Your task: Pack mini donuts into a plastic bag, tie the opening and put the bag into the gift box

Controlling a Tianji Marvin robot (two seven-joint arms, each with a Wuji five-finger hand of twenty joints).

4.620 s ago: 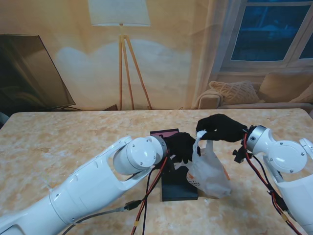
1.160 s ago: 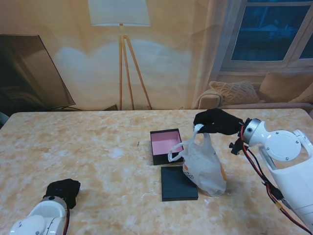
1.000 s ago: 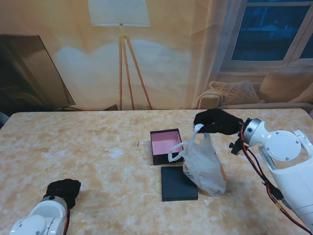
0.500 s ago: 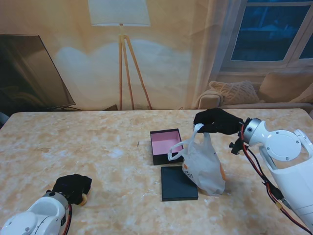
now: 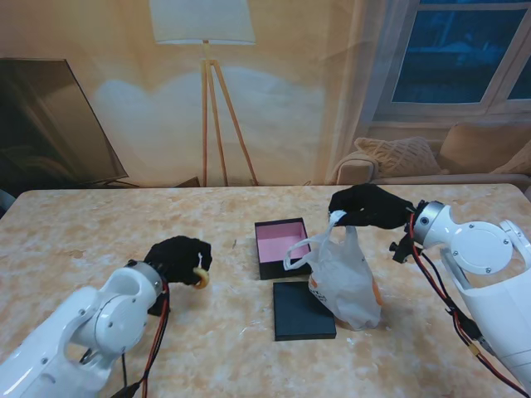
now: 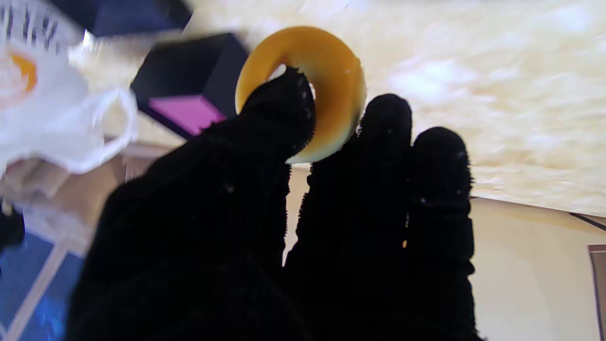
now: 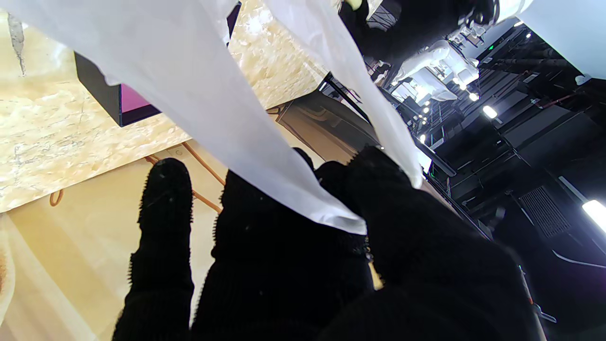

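Note:
My left hand (image 5: 177, 256) is shut on a yellow mini donut (image 5: 201, 276), pinched between thumb and fingers (image 6: 303, 85), held over the table to the left of the gift box. My right hand (image 5: 365, 207) is shut on one handle of the white plastic bag (image 5: 344, 282), holding it upright; the handle drapes over my fingers (image 7: 284, 156). The bag's other handle (image 5: 297, 253) hangs loose over the box. The black gift box (image 5: 282, 246) with its pink inside stands open just left of the bag. The bag's bottom rests partly on the flat black lid (image 5: 300, 313).
The marbled table (image 5: 124, 224) stretches wide on the left and far side. A floor lamp (image 5: 207, 99), a dark screen and a sofa stand beyond the far edge.
My left hand went from beside the bag back to the near left corner, then came forward and right again holding a donut. The right hand and bag stayed almost still.

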